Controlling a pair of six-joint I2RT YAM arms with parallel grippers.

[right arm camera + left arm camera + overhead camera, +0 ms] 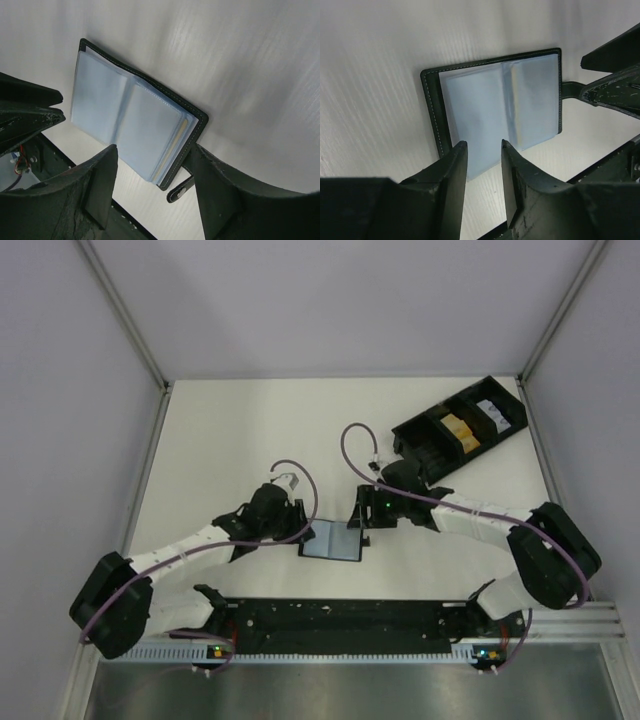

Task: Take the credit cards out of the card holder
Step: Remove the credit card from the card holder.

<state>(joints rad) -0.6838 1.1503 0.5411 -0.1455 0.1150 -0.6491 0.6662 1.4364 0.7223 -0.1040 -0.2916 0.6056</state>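
The card holder (332,540) lies spread open on the white table (230,440), dead centre in front of both arms, its blue-grey plastic sleeves (485,100) facing up. The left pincer (297,520) sits at about 10 o'clock of it, jaws a narrow gap apart and clamped on nothing. They are lined up on the near edge of a sleeve, which looks like preparation for pinning or lifting that page. The right pincer (362,522) hovers at 2 o'clock with its jaws spread wide, straddling the edge that carries the little tab (180,190). From that side the yellowish edge of a credit card (176,145) peeks out of a sleeve, so this arm seems placed to draw it out. A black compartmented tray (410,432) waits at 1 o'clock, well apart
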